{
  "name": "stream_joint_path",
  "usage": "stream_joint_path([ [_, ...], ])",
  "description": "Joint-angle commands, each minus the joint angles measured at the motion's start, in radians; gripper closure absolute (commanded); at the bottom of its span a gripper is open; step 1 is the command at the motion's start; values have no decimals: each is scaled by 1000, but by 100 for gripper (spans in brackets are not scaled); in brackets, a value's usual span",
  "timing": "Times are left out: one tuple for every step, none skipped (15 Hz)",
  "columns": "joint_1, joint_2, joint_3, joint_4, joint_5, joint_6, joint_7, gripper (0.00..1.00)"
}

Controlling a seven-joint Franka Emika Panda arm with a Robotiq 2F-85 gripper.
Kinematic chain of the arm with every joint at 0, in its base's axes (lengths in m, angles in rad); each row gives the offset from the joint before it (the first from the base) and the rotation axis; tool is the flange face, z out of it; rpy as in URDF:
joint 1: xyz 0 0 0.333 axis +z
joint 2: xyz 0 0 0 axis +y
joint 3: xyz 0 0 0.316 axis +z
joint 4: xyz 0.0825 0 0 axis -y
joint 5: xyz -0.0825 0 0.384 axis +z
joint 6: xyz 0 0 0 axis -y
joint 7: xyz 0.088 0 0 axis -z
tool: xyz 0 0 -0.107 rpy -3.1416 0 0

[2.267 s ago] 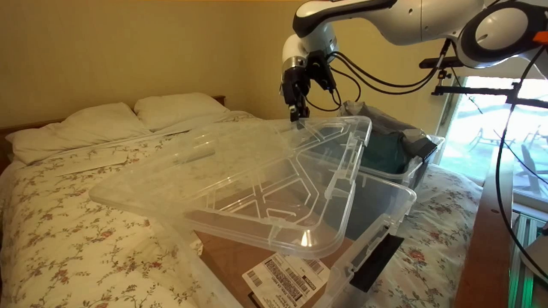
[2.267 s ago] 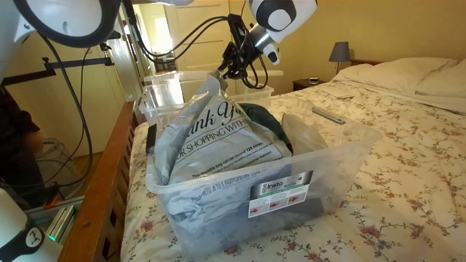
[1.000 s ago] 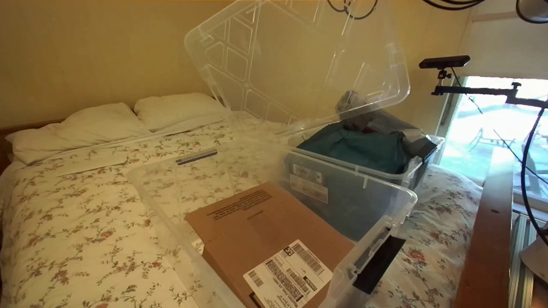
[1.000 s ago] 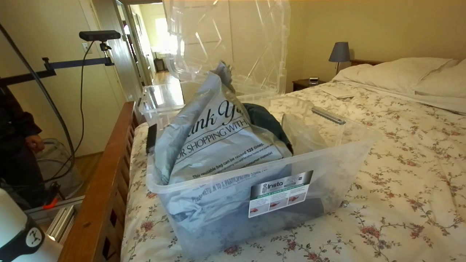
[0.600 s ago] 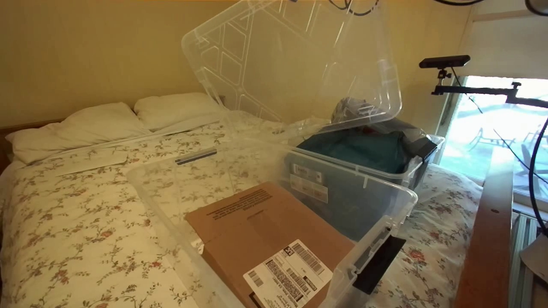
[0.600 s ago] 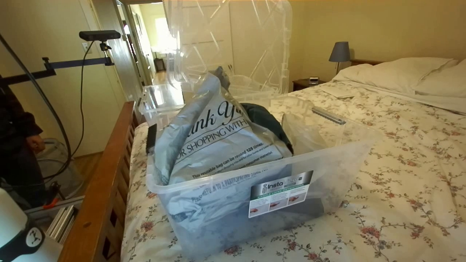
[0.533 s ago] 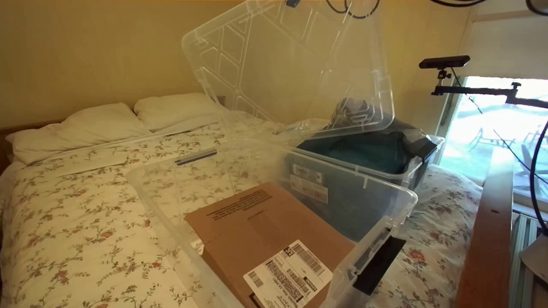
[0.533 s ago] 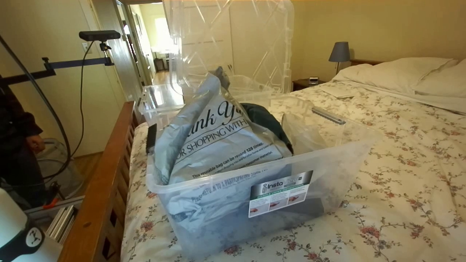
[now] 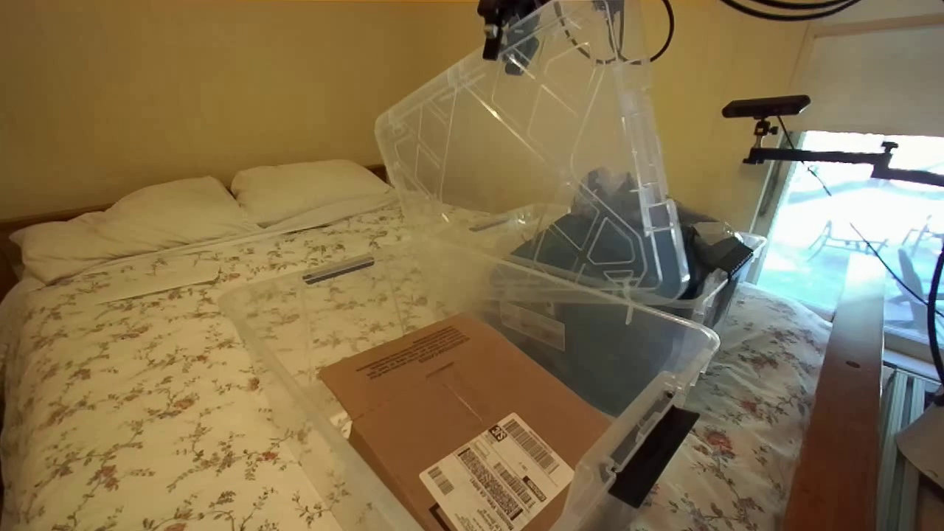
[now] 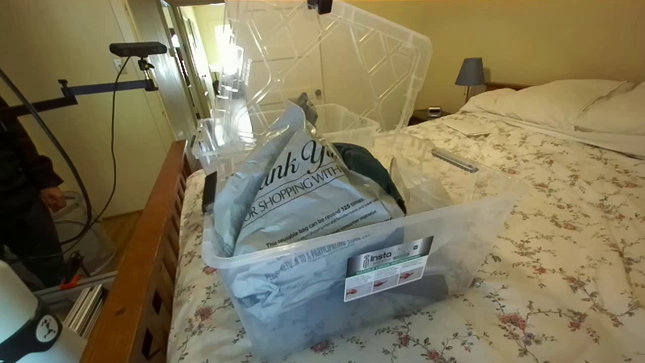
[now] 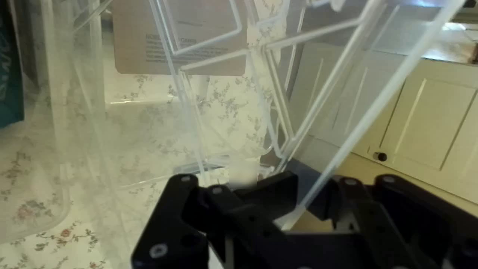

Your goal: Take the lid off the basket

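Your gripper (image 11: 305,198) clamps a see-through plastic lid (image 9: 535,147) by its rim above a bed (image 9: 133,369) spread with a floral cover. In the wrist view the rim runs between your black fingers (image 11: 274,192), one on each face; in both exterior views the hold falls along the upper edge. The lid hangs steeply tilted, its crossed ribs catching the light, off the basket (image 9: 700,346), the clear tub that lies uncovered in front of it in an exterior view. A brown cardboard box (image 9: 472,391) sits inside the basket, its white label (image 9: 498,472) facing up.

Just beside the basket stands a second tub (image 10: 473,252), packed with a grey shopping bag (image 10: 307,196) bearing a printed thank-you and with a dark green bundle (image 10: 370,166). A product label (image 10: 388,269) marks one wall. In an exterior view the lid's lower corner overlaps this second tub, but you cannot tell whether the lid's lower edge touches either container.

Around your work, white pillows (image 9: 317,190) rest at the head of the bed and a grey lamp (image 10: 470,72) stands near the headboard. A person (image 10: 22,212) in dark clothing stands past the wooden rail (image 10: 136,252). Your wrist view also takes in a pale panelled door (image 11: 418,123) with a dark knob (image 11: 380,157).
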Motion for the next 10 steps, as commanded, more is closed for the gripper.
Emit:
stream_joint_path([
  [-12,-122,-20,-196,3,23,56,100],
  [-17,-145,-24,-250,4,-2,63,100],
  [-6,-161,-45,-291,-2,-39,69,100],
  [-6,-178,-51,-348,0,-47,72,100],
  [-5,-189,-57,-396,13,-50,78,75],
  [-2,-197,-61,-435,10,-63,80,74],
  [2,-203,-63,-465,8,-71,79,69],
  [5,-215,-64,-491,-6,-71,84,61],
  [9,-226,-64,-515,-14,-60,83,55],
  [13,-233,-62,-530,-26,-61,76,47],
])
